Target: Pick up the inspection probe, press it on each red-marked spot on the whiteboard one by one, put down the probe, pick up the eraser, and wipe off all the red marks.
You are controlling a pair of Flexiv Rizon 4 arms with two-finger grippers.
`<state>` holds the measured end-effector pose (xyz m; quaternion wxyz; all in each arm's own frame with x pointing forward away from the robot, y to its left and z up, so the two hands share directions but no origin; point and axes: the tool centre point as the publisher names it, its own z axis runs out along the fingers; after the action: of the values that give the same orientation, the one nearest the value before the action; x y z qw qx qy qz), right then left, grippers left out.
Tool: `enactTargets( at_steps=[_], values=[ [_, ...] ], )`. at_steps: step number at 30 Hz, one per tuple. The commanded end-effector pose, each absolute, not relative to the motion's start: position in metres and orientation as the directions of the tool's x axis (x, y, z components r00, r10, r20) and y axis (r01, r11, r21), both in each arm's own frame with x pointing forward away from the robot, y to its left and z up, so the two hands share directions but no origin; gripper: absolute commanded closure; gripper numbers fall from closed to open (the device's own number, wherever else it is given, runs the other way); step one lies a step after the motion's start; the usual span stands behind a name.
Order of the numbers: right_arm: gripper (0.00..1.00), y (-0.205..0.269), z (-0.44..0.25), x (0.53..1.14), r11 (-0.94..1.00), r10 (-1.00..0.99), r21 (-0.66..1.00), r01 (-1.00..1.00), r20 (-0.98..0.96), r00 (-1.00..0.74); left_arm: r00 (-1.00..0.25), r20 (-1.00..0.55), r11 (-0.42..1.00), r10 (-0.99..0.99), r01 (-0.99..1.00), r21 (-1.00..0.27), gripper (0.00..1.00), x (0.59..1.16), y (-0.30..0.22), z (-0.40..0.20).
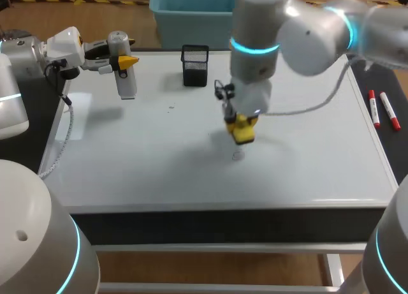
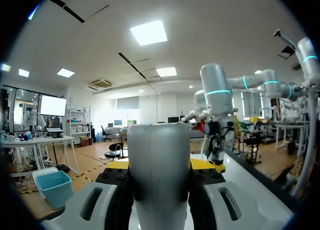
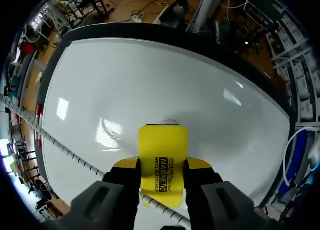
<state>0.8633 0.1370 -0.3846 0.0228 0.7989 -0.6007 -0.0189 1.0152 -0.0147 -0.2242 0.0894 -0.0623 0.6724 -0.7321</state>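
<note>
The probe (image 1: 123, 71), a pale grey, round-topped stick, sat in the upper left of the head view, gripped by the left claw (image 1: 122, 61) over the whiteboard's far left corner, its long body running down the frame. In the left wrist view the probe (image 2: 159, 155) filled the gap between the fingers.

The yellow eraser (image 1: 243, 131) was at the frame's centre, clamped in the right claw (image 1: 243, 123) above the whiteboard (image 1: 159, 160), a large white sheet covering the table. One thin red mark (image 3: 168, 121) lay just ahead of the eraser (image 3: 163, 145).

Head cam high, R wrist cam close: shared whiteboard (image 1: 159, 160).
</note>
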Motion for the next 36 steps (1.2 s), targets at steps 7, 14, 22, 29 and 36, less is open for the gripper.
enactTargets(
  at_steps=[7,14,22,29,36],
  values=[
    [1.0,0.15,-0.394,0.834,-0.278,-0.96,0.023,-0.96,0.02,0.279,-0.976,-0.029,-0.081,-0.214,0.048,-0.996,1.0,1.016,-0.015,-0.223],
    [1.0,0.152,-0.399,0.829,-0.227,-0.974,0.002,-0.974,0.007,0.227,-0.976,-0.029,-0.081,-0.214,0.048,-0.996,1.0,1.016,-0.015,-0.223],
    [1.0,0.153,-0.413,0.822,-0.194,-0.981,0.052,-0.98,-0.032,0.193,-0.976,-0.029,-0.081,-0.214,0.048,-0.996,1.0,1.016,-0.015,-0.223],
    [1.0,0.153,-0.421,0.821,-0.196,-0.98,0.071,-0.978,-0.049,0.193,-0.976,-0.029,-0.081,-0.214,0.048,-0.996,1.0,1.016,-0.015,-0.223],
    [1.0,0.151,-0.43,0.822,-0.186,-0.982,0.082,-0.979,-0.031,0.184,-0.976,-0.029,-0.081,-0.214,0.048,-0.996,1.0,1.016,-0.015,-0.223]
  ],
)
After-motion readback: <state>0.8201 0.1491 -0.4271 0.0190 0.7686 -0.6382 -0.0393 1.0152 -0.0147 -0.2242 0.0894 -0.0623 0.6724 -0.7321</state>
